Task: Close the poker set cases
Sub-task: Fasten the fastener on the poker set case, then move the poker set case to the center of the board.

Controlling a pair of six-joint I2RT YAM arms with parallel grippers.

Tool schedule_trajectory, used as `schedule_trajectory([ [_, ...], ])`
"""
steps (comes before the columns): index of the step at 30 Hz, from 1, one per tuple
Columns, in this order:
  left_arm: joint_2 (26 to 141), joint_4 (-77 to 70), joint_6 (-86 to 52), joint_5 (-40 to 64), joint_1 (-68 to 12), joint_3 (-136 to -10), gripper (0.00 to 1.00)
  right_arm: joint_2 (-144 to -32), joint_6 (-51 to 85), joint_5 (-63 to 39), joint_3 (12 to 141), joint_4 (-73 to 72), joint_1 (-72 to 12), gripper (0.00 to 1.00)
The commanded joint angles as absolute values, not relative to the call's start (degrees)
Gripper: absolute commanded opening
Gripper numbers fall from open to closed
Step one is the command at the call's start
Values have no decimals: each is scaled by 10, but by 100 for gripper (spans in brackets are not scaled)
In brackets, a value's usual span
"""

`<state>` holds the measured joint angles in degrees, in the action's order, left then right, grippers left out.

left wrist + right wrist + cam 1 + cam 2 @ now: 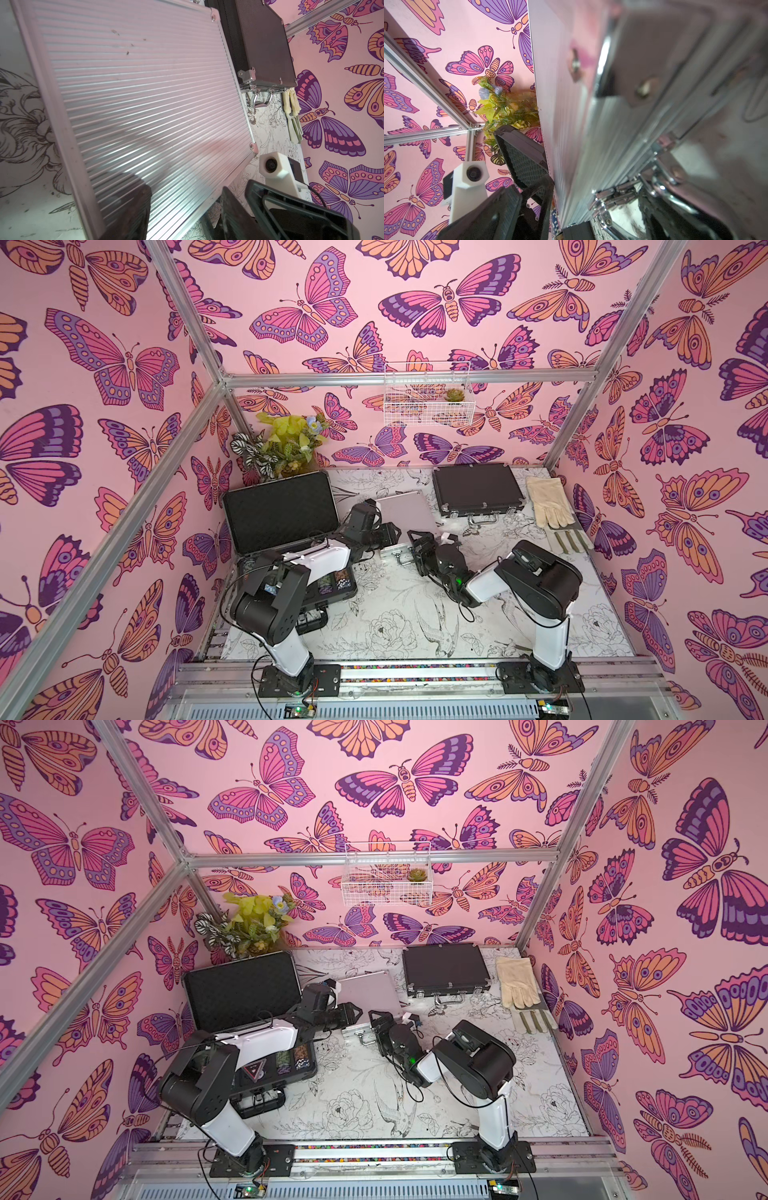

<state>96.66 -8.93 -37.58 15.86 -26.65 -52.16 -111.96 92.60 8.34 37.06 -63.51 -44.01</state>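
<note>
1. Left gripper [185, 212]: jaws about half open, fingers over the front edge of the shut lid of the small silver case [401, 508]. Whether they pinch it cannot be told.
2. Right gripper [419, 551]: jaws spread wide, holding nothing, at that case's latch side.
3. The silver case sits mid-table [395, 614], between the other two.
4. Large black case [282, 510], left, stands open. Medium black case [478, 489], back right, lies lid down.

Pink butterfly wallpaper [374, 302] is covering every wall; aluminium frame [311, 380] is running along the edges. White wire basket [428, 416] is hanging on the back wall, holding a succulent [453, 395]. Fake plant [286, 443] is sitting in the back-left corner of the floral-print tabletop [395, 614].
</note>
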Motion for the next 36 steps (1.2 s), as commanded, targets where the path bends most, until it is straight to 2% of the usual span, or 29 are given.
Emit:
schedule_trajectory([
  [1,1006,98,-389,159,-270,-483,57,-1127,899,99,358,-558,-435,99],
  [6,996,113,-383,142,-275,-511,60,-1042,814,76,368,-466,-427,99],
  [10,976,182,-349,62,-314,-559,63,-971,716,57,385,-351,-412,99],
  [14,954,249,-360,-25,-352,-579,69,-885,600,114,425,-143,-410,99],
  [18,901,266,-416,-79,-379,-532,70,-819,543,229,463,44,-409,99],
  [21,867,268,-455,-104,-414,-501,70,-771,507,286,444,60,-404,99],
  [27,899,262,-532,-138,-476,-505,67,-722,494,253,418,80,-343,99],
  [36,976,165,-553,-178,-479,-542,63,-710,451,234,423,121,-333,99],
])
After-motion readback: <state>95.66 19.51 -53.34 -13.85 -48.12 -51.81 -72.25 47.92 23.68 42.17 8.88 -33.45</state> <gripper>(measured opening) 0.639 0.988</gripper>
